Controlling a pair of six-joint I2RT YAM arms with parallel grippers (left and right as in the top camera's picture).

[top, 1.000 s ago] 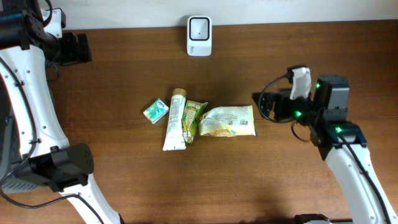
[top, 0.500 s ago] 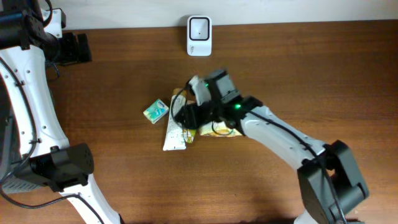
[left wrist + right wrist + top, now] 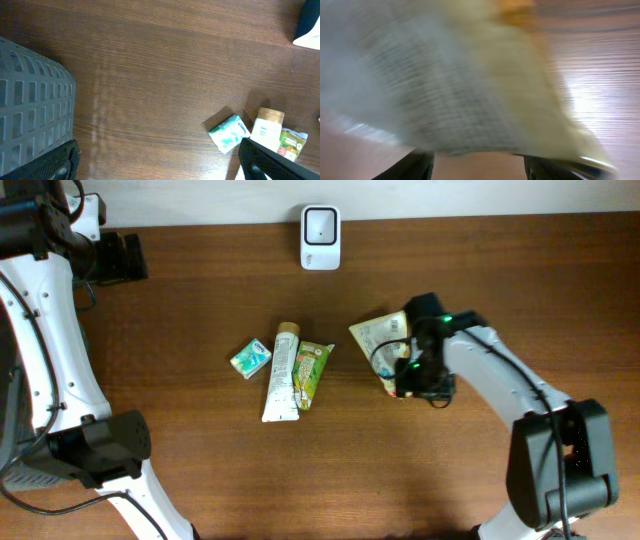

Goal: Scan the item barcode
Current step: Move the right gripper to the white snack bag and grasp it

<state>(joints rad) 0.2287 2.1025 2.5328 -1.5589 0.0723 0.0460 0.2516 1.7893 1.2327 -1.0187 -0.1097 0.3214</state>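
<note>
- We read the clock on the overhead view, with 12 at the table's (image 3: 200, 480) far edge.
- The right gripper (image 3: 400, 370) sits at about 3 o'clock from the table's middle, its jaws pinching one end of the cream packet (image 3: 378, 335).
- The packet juts out from the jaws toward 11 o'clock, tilted and crumpled rather than lying flat.
- In the right wrist view the packet fills a little over half the frame as a blur, and we can read no print or barcode on it. The two dark fingers (image 3: 415, 166) show along the bottom edge.
- The white scanner (image 3: 320, 224) stands at 12 o'clock against the far edge, well apart from the packet. Bare wood lies between them.
- Three other items lie at about 9 o'clock from the packet: a green sachet (image 3: 311, 372), a white tube (image 3: 282, 375) touching it, and a small green-and-white box (image 3: 250, 358) just beside the tube.
- The left gripper (image 3: 159, 161) is parked far off at 10 o'clock, jaws spread wide with nothing between them.
- Its wrist camera shows a grey slotted basket (image 3: 30, 100) at 9 o'clock, with the box and tube cap at 4 o'clock.
</note>
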